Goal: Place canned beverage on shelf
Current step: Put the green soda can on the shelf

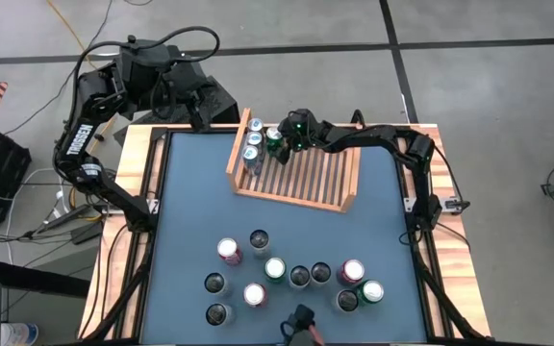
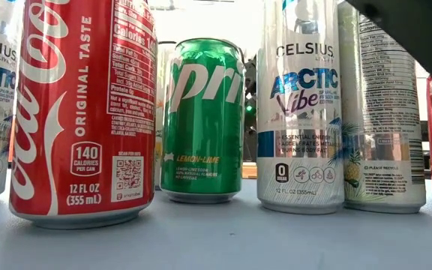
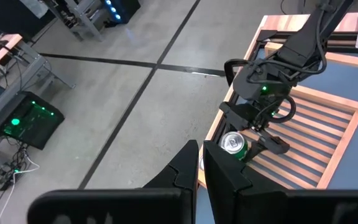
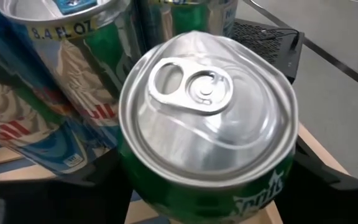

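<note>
The bench [image 1: 186, 207] carries the shelf [image 1: 301, 178] at its far edge, with loose cans [image 1: 287, 279] grouped toward its near edge. A green can [image 1: 274, 140] is placed upright in the shelf's far left corner beside a row of cans [image 1: 253, 144], straddled by the right claw [image 1: 279, 142], whose fingers are parted around it. The left claw [image 3: 199, 165] is held closed and empty beyond the bench's far edge.

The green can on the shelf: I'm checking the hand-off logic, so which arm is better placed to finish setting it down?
Right. The right gripper straddles the green can at the shelf's back corner, beside the cans already placed there. The left gripper is shut, off the table's back edge.
</note>
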